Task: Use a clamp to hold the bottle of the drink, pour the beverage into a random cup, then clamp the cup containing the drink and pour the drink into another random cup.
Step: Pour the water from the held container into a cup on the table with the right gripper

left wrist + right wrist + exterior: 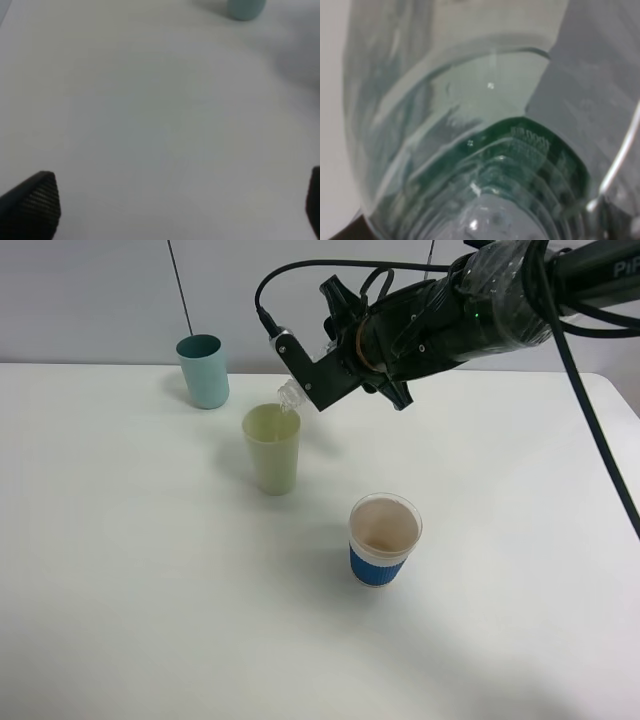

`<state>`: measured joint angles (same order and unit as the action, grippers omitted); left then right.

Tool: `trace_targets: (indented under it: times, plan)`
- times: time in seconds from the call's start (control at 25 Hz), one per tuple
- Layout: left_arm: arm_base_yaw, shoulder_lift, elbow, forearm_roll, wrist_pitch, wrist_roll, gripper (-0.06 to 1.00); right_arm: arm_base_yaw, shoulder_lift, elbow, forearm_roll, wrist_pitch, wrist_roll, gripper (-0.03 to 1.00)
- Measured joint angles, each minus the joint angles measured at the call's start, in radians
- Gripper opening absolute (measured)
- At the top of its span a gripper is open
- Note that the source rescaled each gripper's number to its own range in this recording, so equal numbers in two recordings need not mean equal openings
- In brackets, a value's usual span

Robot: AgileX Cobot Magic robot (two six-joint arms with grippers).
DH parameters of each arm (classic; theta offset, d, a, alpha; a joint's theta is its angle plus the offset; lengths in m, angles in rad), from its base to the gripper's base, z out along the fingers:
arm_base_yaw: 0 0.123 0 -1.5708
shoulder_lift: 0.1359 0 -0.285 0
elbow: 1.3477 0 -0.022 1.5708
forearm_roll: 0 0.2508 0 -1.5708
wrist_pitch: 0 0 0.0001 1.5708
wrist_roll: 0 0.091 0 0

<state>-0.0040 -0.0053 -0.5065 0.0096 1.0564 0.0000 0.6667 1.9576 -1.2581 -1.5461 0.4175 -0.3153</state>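
A small clear plastic bottle with a green wraparound label hangs tipped over just above the rim of a plain pale yellow-green tapered plastic cup. Its open mouth points down at that cup's far-right edge. The right gripper reaches in from beyond and to the right of the cup, and its jaws are clamped on the bottle's body. From the high camera only the clear neck shows past the black fingers. The right wrist camera looks along the ribbed body towards the neck, with the green label close by; whether a stream is falling cannot be told. A teal cylindrical cup stands upright behind and to the left of the yellow-green cup, well apart from it. A short translucent cup with a dark blue band stands upright in front of it and to its right. All three cups rest on the white desk. The left gripper hangs over bare desk with its jaws spread wide, gripping nothing, and the teal cup is far off in its view.
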Motion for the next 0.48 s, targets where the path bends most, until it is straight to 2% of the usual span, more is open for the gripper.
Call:
trace_targets:
  times: [0.48]
  plan:
    - [0.0, 0.0, 0.0, 0.0, 0.0, 0.0, 1.0, 0.0, -0.001, 0.0, -0.024, -0.001, -0.018, 0.0]
